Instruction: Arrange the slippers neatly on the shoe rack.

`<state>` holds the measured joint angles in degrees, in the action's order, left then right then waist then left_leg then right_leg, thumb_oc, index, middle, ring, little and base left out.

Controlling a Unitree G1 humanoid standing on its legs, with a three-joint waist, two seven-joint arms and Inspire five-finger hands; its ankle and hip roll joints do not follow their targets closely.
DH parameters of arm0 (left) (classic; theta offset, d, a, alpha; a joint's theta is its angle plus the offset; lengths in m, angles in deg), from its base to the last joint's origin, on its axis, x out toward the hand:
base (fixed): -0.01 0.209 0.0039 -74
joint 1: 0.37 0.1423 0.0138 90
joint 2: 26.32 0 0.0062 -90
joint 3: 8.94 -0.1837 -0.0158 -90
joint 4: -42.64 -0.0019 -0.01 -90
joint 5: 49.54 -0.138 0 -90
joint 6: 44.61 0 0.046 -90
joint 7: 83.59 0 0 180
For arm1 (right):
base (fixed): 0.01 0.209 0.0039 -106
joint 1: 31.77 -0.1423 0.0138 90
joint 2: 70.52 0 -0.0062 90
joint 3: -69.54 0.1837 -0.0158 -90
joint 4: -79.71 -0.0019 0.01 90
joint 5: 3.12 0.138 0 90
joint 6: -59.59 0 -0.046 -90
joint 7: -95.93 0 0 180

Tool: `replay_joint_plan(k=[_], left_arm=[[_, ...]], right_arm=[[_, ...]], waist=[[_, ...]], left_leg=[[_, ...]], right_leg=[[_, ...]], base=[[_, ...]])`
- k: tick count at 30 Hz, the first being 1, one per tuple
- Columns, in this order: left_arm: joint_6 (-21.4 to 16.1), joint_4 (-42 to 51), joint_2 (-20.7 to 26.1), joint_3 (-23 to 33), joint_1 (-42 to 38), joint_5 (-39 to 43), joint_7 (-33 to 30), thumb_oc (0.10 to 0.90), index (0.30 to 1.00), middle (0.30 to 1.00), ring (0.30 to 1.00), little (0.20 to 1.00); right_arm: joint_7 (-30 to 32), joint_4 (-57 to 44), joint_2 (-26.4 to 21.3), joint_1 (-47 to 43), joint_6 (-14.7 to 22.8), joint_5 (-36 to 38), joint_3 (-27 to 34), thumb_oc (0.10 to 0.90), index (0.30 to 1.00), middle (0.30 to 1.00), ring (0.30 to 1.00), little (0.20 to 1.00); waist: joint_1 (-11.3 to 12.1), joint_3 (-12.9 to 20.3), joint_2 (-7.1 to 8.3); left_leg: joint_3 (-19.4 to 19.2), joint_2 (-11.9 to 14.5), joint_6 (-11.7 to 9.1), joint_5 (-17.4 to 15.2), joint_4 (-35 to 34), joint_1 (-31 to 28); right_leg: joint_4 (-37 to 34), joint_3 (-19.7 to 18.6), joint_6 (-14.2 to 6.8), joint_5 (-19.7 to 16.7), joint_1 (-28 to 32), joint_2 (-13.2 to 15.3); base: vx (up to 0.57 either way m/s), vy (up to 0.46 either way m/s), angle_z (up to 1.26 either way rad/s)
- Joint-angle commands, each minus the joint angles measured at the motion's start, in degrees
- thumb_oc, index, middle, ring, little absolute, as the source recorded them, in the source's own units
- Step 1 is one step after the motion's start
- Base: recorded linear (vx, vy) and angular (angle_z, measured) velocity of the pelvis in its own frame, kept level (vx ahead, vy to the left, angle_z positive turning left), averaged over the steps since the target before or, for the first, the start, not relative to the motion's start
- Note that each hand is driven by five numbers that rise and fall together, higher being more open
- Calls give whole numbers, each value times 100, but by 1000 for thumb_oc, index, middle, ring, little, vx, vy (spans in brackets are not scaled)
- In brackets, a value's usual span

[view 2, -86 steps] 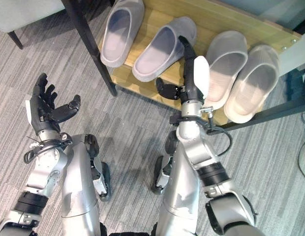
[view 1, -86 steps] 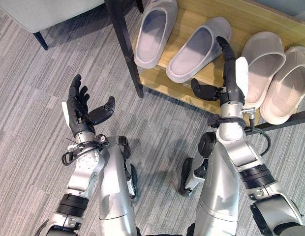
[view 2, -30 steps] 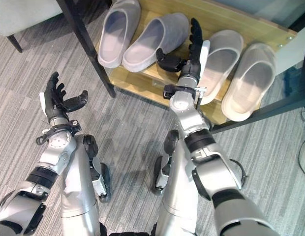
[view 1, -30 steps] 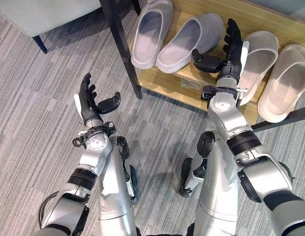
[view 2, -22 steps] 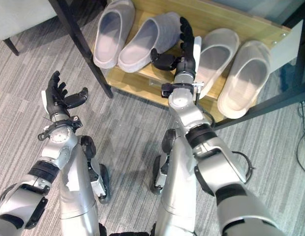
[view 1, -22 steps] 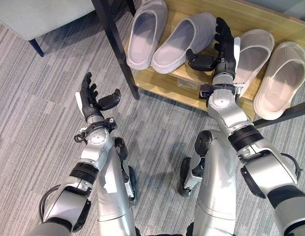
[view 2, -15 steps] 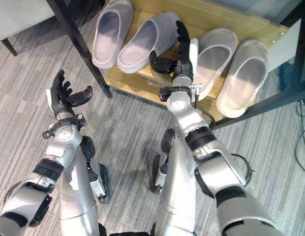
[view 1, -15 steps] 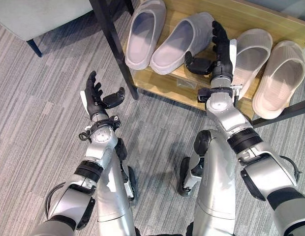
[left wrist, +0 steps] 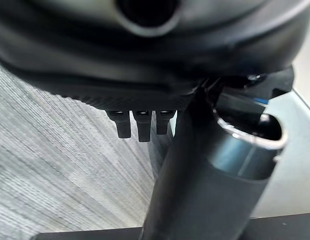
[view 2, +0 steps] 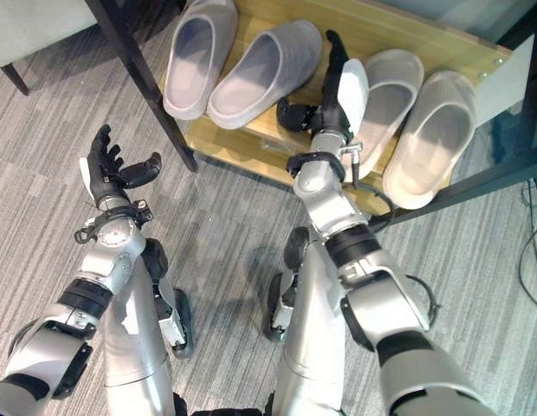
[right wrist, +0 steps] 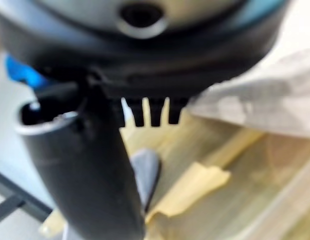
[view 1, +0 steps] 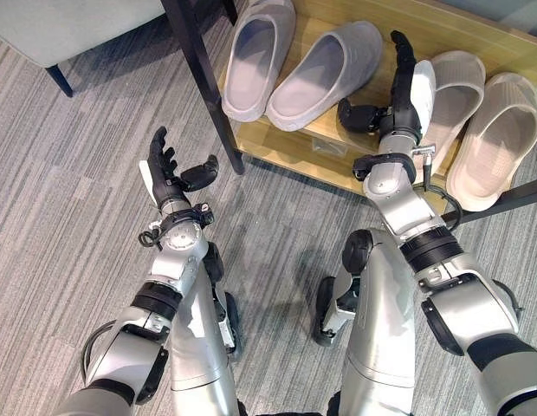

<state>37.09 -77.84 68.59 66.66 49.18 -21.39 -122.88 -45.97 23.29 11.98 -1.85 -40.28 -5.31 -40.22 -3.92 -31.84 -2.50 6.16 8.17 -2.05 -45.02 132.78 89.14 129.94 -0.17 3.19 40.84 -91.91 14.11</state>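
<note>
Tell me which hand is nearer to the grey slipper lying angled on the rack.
Right. The right hand is raised open just beside the angled grey slipper, between it and the beige pair. The left hand hovers open over the carpet, outside the rack's black post.

The grey moulded slipper second from the left (view 1: 327, 73) on the light wooden shoe rack (view 1: 476, 33) now lies close beside the leftmost grey slipper (view 1: 257, 54), its heel end just beside that slipper's, where 2.9 s ago a clear gap separated them. The right hand (view 1: 400, 82), fingers straight, now stands farther in over the rack than at first, between this slipper and the beige slipper (view 1: 449, 95). The left hand (view 1: 169, 170), open over the carpet, now sits nearer the rack's black post (view 1: 203, 78).
</note>
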Motion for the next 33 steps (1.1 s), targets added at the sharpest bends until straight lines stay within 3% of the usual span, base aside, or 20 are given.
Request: replay_joint_plan(k=[1, 14, 21, 23, 28, 33], left_arm=[[-349, 811, 67, 269, -231, -544, -140, 800, 900, 900, 900, 900], [-210, 1123, 62, 466, -15, -649, -142, 800, 900, 900, 900, 900], [-178, 1441, 67, 689, 335, -836, -84, 800, 900, 900, 900, 900], [-176, 1480, 52, 717, 461, -888, -61, 800, 900, 900, 900, 900], [-431, 1524, 125, 651, 834, -938, 108, 800, 900, 900, 900, 900], [-554, 1536, 236, 611, 981, -823, 150, 800, 900, 900, 900, 900]], right_arm=[[308, -947, 111, -386, 243, -619, 307, 800, 900, 900, 900, 900], [-153, -968, -147, 209, -182, -1043, 392, 800, 900, 900, 900, 900], [-394, -1645, -544, 877, -613, -2318, 798, 800, 900, 900, 900, 900], [-346, -1882, -529, 1058, -545, -2474, 965, 800, 900, 900, 900, 900], [-66, -2355, -556, 978, 43, -2620, 917, 800, 900, 900, 900, 900], [-137, -2449, -678, 618, 73, -2726, 764, 800, 900, 900, 900, 900]], waist=[[159, 205, 103], [122, 205, 152], [74, 205, 179], [67, 205, 164], [108, 205, 123], [160, 205, 122]], left_leg=[[183, -159, 140, -19, 283, 82], [195, -143, 135, 2, 272, 82], [198, -156, 143, -15, 270, 82], [191, -153, 145, -16, 273, 82], [195, -158, 138, 22, 262, 82], [232, -176, 131, 27, 294, 82]], right_leg=[[559, -801, -290, 523, 196, -46], [525, -791, -294, 498, 196, -52], [535, -792, -300, 537, 196, -69], [528, -778, -295, 541, 196, -74], [527, -758, -284, 537, 196, -72], [576, -794, -286, 557, 196, -72]], base=[[0, 0, 0], [0, 0, 0], [0, 0, 0], [0, 0, 0], [0, 0, 0], [1, -6, 0]])
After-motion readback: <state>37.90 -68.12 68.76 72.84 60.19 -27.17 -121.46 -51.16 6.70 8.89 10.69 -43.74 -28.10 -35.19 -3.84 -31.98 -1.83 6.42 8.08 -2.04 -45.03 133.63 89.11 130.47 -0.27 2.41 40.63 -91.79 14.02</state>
